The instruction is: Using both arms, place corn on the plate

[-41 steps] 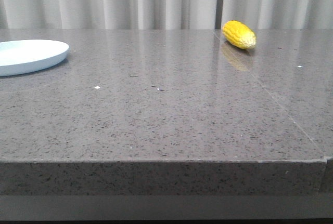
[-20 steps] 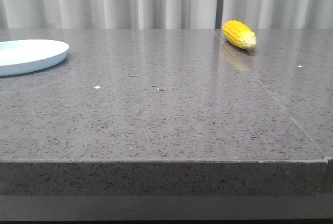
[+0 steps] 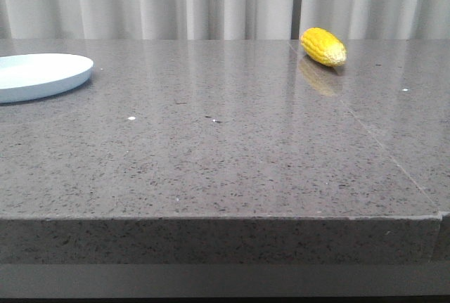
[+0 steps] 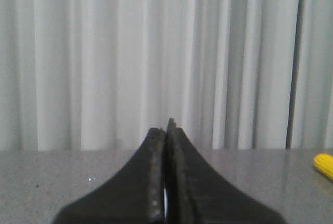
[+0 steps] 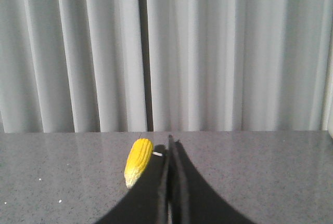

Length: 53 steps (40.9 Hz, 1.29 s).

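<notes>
Corn (image 3: 323, 46) lies far right on the table (image 3: 225, 148), well apart from the plate (image 3: 39, 75) at far left. I see both grippers, left (image 4: 167, 130) & right (image 5: 170, 146), pressed closed, empty; pickup not yet begun.

The front view sits low at the near edge of the grey surface (image 3: 211, 148), looking forward across it toward a pale curtain (image 3: 211, 1). The corn (image 3: 323, 46) lies far back and right; the plate (image 3: 39, 74) is far left of the corn, partly cut off. Each wrist view looks level over the surface at the same curtain, past its own end effector, left (image 4: 166, 130) and right (image 5: 169, 146). All three views share the corn, nearest in the right wrist view.
</notes>
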Each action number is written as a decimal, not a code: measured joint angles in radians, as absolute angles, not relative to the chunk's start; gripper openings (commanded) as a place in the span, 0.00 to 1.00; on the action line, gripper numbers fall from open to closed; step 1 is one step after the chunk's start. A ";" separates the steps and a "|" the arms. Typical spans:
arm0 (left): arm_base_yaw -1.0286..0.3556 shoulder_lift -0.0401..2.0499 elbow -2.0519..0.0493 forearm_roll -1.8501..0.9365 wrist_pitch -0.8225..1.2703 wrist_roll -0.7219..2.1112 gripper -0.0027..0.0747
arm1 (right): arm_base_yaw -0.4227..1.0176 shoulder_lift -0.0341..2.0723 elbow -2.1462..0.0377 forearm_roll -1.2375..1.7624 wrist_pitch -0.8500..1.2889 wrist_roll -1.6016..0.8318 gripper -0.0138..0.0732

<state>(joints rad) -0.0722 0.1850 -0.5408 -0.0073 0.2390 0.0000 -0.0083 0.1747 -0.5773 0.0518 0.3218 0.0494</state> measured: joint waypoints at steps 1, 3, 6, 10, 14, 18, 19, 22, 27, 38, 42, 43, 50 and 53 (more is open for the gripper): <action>-0.072 0.207 -0.565 -0.007 0.271 0.000 0.01 | -0.008 0.198 -0.600 0.052 0.339 0.049 0.06; -0.072 0.246 -0.604 -0.007 0.336 0.000 0.01 | -0.008 0.231 -0.628 0.052 0.371 0.049 0.06; -0.072 0.306 -0.648 -0.007 0.412 0.000 0.01 | -0.008 0.281 -0.655 0.052 0.431 0.049 0.06; -0.072 0.368 -0.656 -0.007 0.468 0.000 0.01 | -0.008 0.342 -0.661 0.052 0.496 0.049 0.06; -0.072 0.420 -0.656 -0.007 0.512 0.000 0.01 | -0.008 0.400 -0.661 0.052 0.553 0.049 0.06; -0.072 0.457 -0.656 -0.007 0.536 0.000 0.01 | -0.008 0.453 -0.661 0.052 0.576 0.049 0.06; -0.072 0.466 -0.656 -0.007 0.542 0.000 0.01 | -0.008 0.462 -0.661 0.052 0.578 0.049 0.06; -0.072 0.487 -0.656 -0.007 0.548 0.000 0.01 | -0.008 0.495 -0.661 0.052 0.582 0.051 0.06; -0.072 0.519 -0.656 -0.007 0.548 0.000 0.01 | -0.008 0.539 -0.661 0.052 0.587 0.051 0.06; -0.072 0.570 -0.656 -0.007 0.559 0.000 0.21 | -0.008 0.607 -0.661 0.052 0.589 0.045 0.37; -0.072 0.583 -0.656 -0.007 0.559 0.000 0.51 | -0.008 0.621 -0.661 0.052 0.589 0.031 0.69; -0.072 0.586 -0.656 -0.007 0.559 0.000 0.57 | -0.008 0.626 -0.661 0.052 0.589 0.029 0.74; -0.072 0.618 -0.656 -0.007 0.559 0.000 0.79 | -0.008 0.633 -0.661 0.050 0.589 0.022 0.88; -0.072 0.637 -0.658 -0.007 0.565 0.000 0.78 | -0.008 0.633 -0.661 0.050 0.589 0.021 0.88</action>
